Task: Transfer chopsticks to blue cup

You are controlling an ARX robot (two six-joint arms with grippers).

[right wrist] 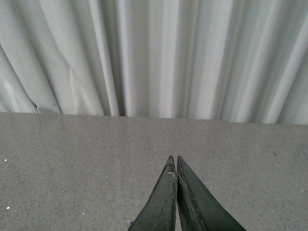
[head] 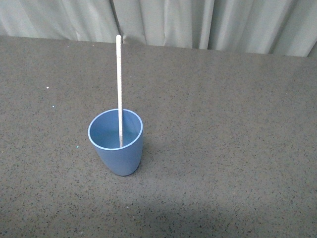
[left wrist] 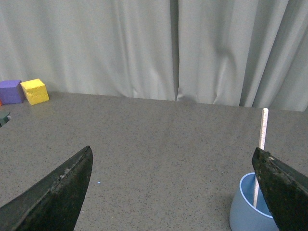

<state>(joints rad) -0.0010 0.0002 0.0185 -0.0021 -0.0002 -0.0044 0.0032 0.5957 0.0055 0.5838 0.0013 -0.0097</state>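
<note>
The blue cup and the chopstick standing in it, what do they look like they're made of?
The blue cup looks like matte plastic: even light blue colour, thin smooth wall, paler rim, no gloss or glaze. The chopstick is pale cream with a dull, faintly speckled surface, which suggests bamboo or wood, though light plastic can't be ruled out at this resolution.

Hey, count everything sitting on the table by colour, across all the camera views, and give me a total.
Blue: 1, the blue cup
Cream: 1, the chopsticks, a single stick standing in the cup
Yellow: 1, a yellow block
Purple: 1, a purple block
Red: 1, a red object beside the purple block
Total: 5
A dark object at the edge of the left wrist view is cut off and not counted.
</note>
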